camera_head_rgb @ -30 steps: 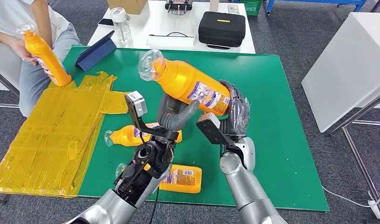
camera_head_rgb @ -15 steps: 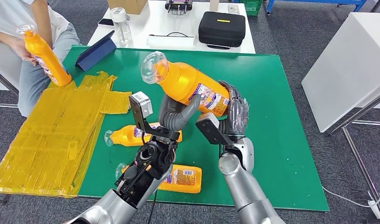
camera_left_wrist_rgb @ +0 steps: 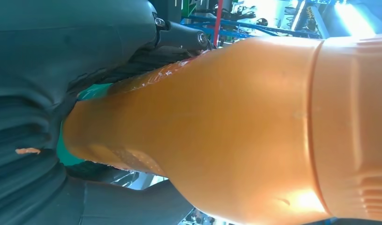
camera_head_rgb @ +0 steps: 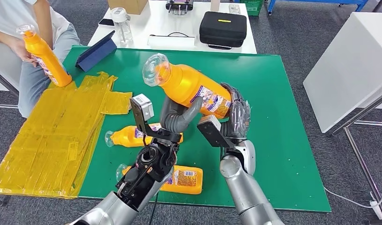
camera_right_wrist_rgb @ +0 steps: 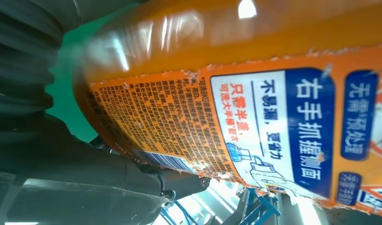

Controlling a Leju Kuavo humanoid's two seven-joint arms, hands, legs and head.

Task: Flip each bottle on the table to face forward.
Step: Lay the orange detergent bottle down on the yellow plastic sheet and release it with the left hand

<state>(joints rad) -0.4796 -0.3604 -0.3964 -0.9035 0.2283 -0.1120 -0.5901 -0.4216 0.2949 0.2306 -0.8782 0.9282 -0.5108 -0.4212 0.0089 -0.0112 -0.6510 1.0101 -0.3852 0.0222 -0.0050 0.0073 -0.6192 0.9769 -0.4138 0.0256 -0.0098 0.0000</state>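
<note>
Big green counter [camera_head_rgb: 283, 140] with yellow plastic sheeting [camera_head_rgb: 53, 136] on its left side. Up in the air over the middle, tilted cap-up-left, is the orange bottle [camera_head_rgb: 189, 86], gripped by both hands: left hand [camera_head_rgb: 177, 117] from underneath, right hand [camera_head_rgb: 236, 117] around its base. Two more bottles [camera_head_rgb: 133, 136] lie flat near the robot.
</note>
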